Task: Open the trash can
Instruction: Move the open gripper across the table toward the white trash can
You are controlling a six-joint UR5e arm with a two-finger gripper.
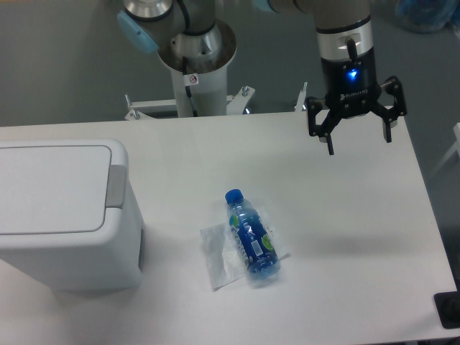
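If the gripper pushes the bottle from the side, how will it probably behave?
The bottle lies on its side on the table, so it would probably roll. It looks like thin clear plastic, so it may dent if squeezed. It rests on a thin clear wrapper, which might slide with it. The gripper is open, far from it.

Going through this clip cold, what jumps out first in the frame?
The big white trash can fills the left edge, lid shut, grey push strip facing the table's middle. A blue-capped bottle lies on a clear wrapper at centre. The open gripper hangs empty above the far right.
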